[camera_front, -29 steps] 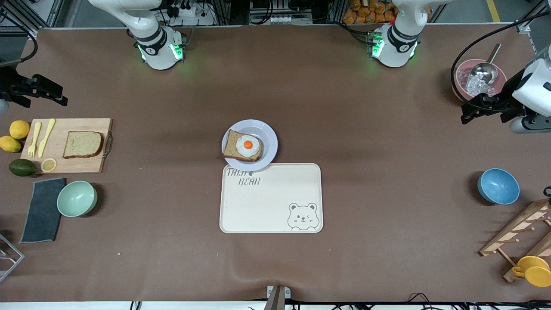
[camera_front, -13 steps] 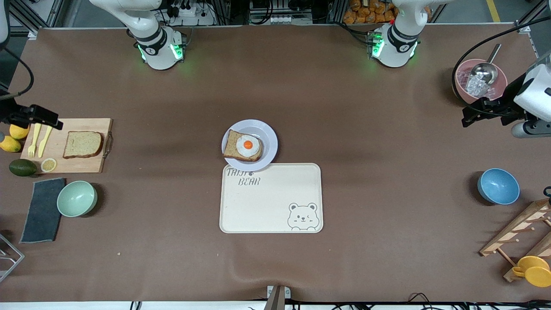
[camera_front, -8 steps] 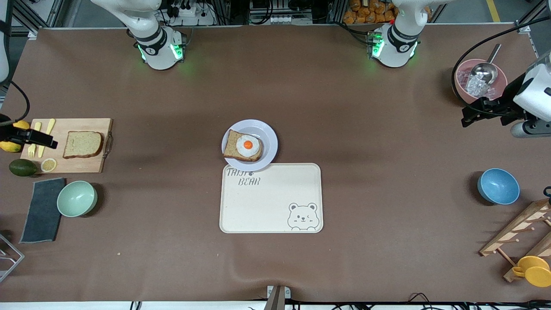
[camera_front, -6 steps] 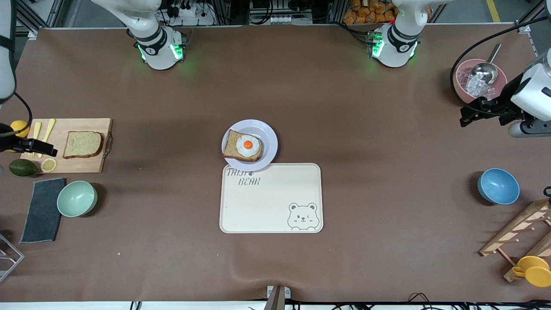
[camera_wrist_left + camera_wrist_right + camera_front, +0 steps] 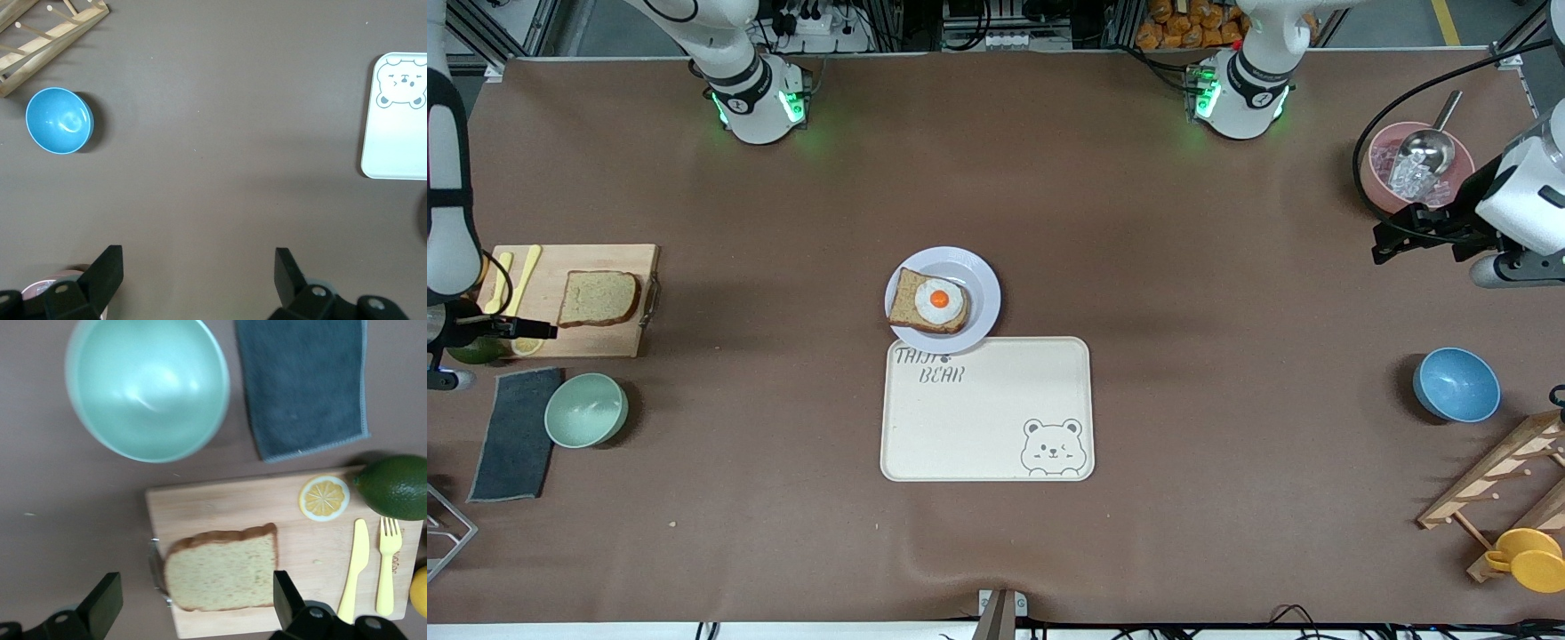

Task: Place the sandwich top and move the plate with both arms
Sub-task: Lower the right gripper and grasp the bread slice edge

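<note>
The sandwich top [image 5: 599, 298], a plain bread slice, lies on a wooden cutting board [image 5: 605, 342] at the right arm's end of the table. It also shows in the right wrist view [image 5: 220, 572]. My right gripper [image 5: 538, 331] is open and empty over the board's outer end, and in its wrist view [image 5: 195, 593] the slice lies below, between the fingers. The plate [image 5: 980, 274] sits mid-table with a bread slice bearing a fried egg [image 5: 929, 302]. My left gripper [image 5: 1383, 240] is open and empty over bare table [image 5: 198, 267] near a pink bowl.
A cream bear-printed tray [image 5: 987, 418] touches the plate's nearer edge. A mint bowl [image 5: 587, 409], grey cloth [image 5: 516, 436] and avocado [image 5: 393, 487] lie by the board; a lemon slice [image 5: 324, 498], yellow knife and fork lie on it. A blue bowl [image 5: 1456, 384], pink bowl [image 5: 1376, 173] and wooden rack [image 5: 1494, 484] stand at the left arm's end.
My right gripper has travelled along the table's end from past the lemons to over the cutting board's outer end. My left gripper has shifted only slightly. Nothing was grasped.
</note>
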